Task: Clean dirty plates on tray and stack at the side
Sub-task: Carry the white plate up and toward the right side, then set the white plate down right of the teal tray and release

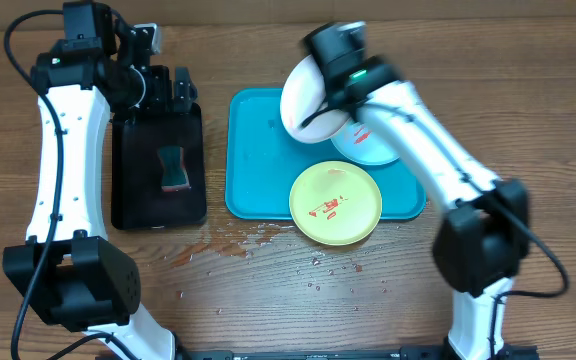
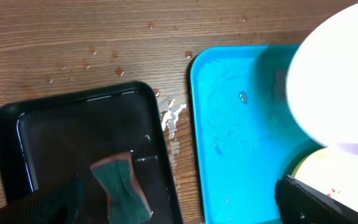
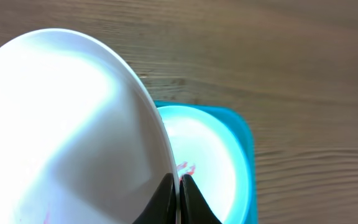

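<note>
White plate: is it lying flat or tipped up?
Tipped up: the right tool pinches the white plate by its rim, on edge above the blue tray.

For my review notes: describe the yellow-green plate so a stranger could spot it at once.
Find the large turquoise rectangular plastic tray mid-table. The round yellow-green plastic plate lies on its near edge, overhanging the rim. The pale mint plate behind it is half hidden and the white plate is held tilted; only this one is yellow.
</note>
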